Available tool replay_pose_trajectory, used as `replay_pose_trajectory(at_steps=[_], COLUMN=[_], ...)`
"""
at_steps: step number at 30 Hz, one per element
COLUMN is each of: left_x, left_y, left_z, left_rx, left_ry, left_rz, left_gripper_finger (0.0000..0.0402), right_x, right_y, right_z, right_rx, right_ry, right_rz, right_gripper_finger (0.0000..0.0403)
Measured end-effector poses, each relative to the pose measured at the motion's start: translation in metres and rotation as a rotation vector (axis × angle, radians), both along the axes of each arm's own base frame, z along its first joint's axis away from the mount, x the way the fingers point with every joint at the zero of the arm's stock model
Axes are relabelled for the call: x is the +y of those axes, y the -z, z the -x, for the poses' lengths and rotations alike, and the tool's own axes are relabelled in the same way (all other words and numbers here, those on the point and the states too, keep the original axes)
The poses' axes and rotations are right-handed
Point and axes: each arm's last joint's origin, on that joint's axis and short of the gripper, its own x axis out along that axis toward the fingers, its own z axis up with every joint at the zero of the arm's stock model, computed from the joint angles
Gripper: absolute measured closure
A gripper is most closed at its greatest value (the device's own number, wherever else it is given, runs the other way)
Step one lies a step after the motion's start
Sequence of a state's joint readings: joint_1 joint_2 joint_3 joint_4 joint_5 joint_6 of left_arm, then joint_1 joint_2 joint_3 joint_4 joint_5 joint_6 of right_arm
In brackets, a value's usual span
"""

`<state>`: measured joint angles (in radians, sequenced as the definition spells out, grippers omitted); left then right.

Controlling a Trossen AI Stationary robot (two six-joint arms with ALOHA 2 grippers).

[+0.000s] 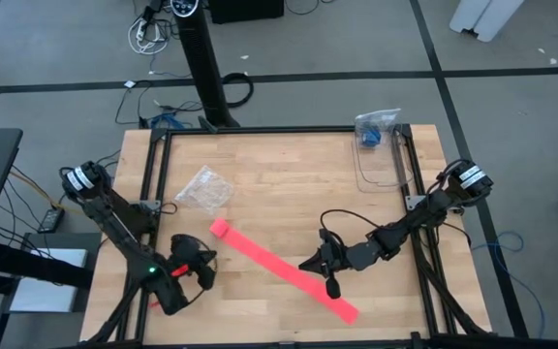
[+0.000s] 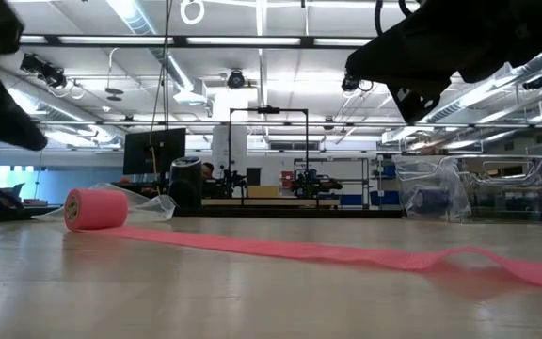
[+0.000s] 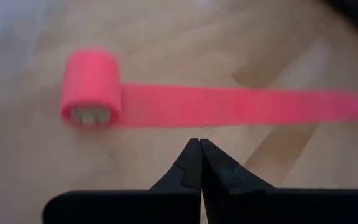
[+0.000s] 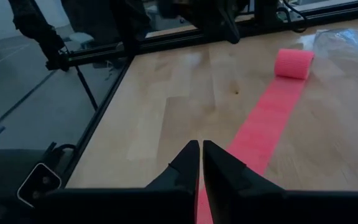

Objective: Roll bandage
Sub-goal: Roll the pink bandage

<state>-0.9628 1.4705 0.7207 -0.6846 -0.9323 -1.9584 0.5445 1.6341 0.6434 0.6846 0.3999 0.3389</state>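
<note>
While the bright pink fabric bandage [image 1: 279, 268] lies mostly unrolled diagonally across the wooden worktop [image 1: 289, 184], only its far-left end rolled up, my left gripper [image 1: 201, 260] hovers beside that roll, fingers together and empty. My right gripper [image 1: 325, 274], also closed, hovers over the strip. I'd nudge the roll squarely along the strip, keeping edges aligned.

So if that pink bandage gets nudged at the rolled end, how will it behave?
The bandage looks soft and light, so its flat tail would likely flop and wrinkle. Its rolled end lies on its side, so it would probably roll along the table.
</note>
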Motion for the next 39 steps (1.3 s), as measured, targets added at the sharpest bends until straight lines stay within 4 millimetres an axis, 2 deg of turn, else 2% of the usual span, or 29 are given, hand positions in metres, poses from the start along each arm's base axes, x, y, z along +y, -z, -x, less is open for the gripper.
replay_pose_trajectory(at_steps=[3,6,16,21,39], left_x=[0.004,0.008,0.035,0.045,0.065], left_y=[0.014,0.024,0.046,0.051,0.061], left_z=[0.009,0.012,0.009,0.007,0.005], left_rx=[-0.152,-0.25,-0.277,-0.27,-0.351], left_ry=[-0.113,-0.151,-0.268,-0.309,-0.362], left_rz=[0.128,0.191,0.235,0.219,0.15], left_gripper_finger=[0.0397,0.0378,0.0276,0.0242,0.0234], right_x=[0.002,0.002,0.001,0.001,0.001], right_y=[0.0,0.0,-0.001,-0.001,-0.003], right_z=[0.001,0.001,0.0,0.0,-0.001], right_rx=[0.0,-0.001,-0.01,-0.01,-0.03], right_ry=[-0.007,-0.008,-0.009,-0.01,-0.011], right_rz=[0.001,0.001,0.014,0.017,0.023], right_gripper_finger=[0.0378,0.0378,0.0378,0.0378,0.0378])
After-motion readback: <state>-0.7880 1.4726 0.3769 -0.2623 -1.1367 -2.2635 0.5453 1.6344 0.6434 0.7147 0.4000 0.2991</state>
